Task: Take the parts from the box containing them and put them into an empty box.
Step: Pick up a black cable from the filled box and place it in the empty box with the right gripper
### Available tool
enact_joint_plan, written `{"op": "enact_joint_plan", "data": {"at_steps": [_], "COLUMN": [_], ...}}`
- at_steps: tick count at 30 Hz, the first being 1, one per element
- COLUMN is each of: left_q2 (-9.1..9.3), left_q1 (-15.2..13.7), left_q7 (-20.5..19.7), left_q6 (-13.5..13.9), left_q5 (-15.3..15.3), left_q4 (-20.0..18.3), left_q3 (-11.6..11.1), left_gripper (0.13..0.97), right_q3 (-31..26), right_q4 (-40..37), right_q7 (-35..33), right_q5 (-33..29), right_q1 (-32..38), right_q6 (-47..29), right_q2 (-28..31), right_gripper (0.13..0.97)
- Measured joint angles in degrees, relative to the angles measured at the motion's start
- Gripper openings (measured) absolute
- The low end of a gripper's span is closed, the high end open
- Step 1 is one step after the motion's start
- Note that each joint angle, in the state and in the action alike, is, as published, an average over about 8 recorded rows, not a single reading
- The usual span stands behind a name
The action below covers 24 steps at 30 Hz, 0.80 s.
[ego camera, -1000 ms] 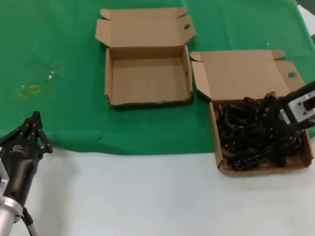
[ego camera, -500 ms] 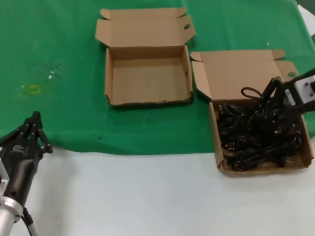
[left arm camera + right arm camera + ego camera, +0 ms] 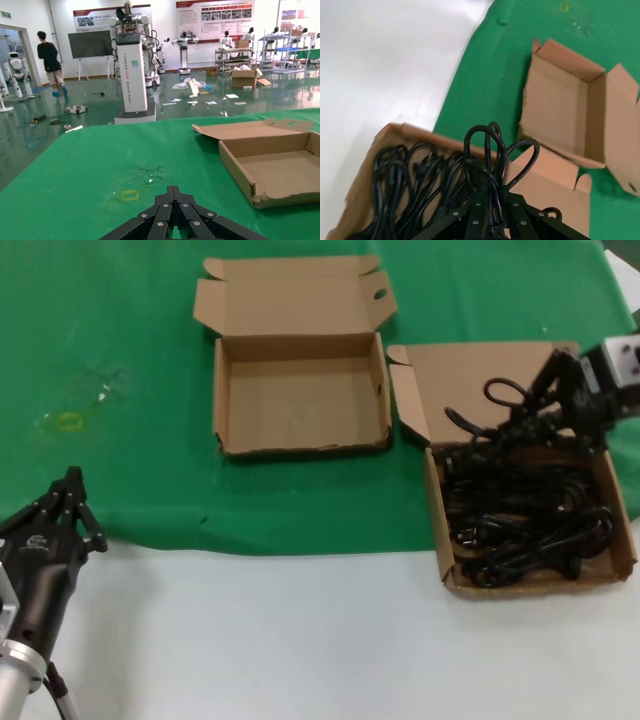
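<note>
Lifting one cord clear of the tangle is the step in hand, and the main point is to raise it slowly and straight. The right pincer (image 3: 560,390) is closed on a power cord (image 3: 505,400), over the far right part of the full box (image 3: 445,550), in front of its tall lid panel (image 3: 480,380). In the right wrist view the loops of this cord (image 3: 487,145) stand up between the closed fingers, so the grip seems to be on a bundle of loops – not on a plug.

The other cords (image 3: 525,505) lie in a heap in this box, and the held cord looks connected with them by a strand that goes down into the pile. I think a fast pull could drag neighbours up, or lift the light cardboard itself. It is better to rise until the whole cord, with its plugs, hangs free of the heap.

The empty box (image 3: 300,395) sits to the left of the full box and a little farther back, well apart from the pincer. The carry should go high over the near walls – then lower into the middle of the tray before opening.

The left pincer (image 3: 68,502) waits far to the left of the full box, at the edge of the green cloth (image 3: 120,330) on the desk; its fingers are closed together, holding nothing
</note>
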Motion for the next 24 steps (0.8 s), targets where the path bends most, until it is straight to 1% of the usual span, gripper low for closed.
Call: {"op": "enact_joint_plan", "data": {"at_steps": [8,13,19,24], "left_q2": [0.0,0.0,0.0,0.0], "left_q1": [0.0,0.0,0.0,0.0], "left_q7": [0.0,0.0,0.0,0.0], "left_q6": [0.0,0.0,0.0,0.0], "left_q5": [0.0,0.0,0.0,0.0], "left_q4": [0.0,0.0,0.0,0.0], "left_q3": [0.0,0.0,0.0,0.0], "left_gripper": [0.144,0.144,0.144,0.144], "right_q3": [-0.77,-1.63,-2.83,-3.2], "right_q4": [-5.29,-10.11,-18.86,-28.3], "right_q7": [0.65,0.33,-1.62,-4.71], "right_q5": [-0.01,-0.27,-1.09,-1.32], "right_q1": [3.32,5.32,8.56,11.73], "right_q6": [0.91,2.23,5.2,8.39], "right_q2": [-5.08,-9.29,-15.58,-21.4], "right_gripper": [0.19,0.189,0.189,0.189]}}
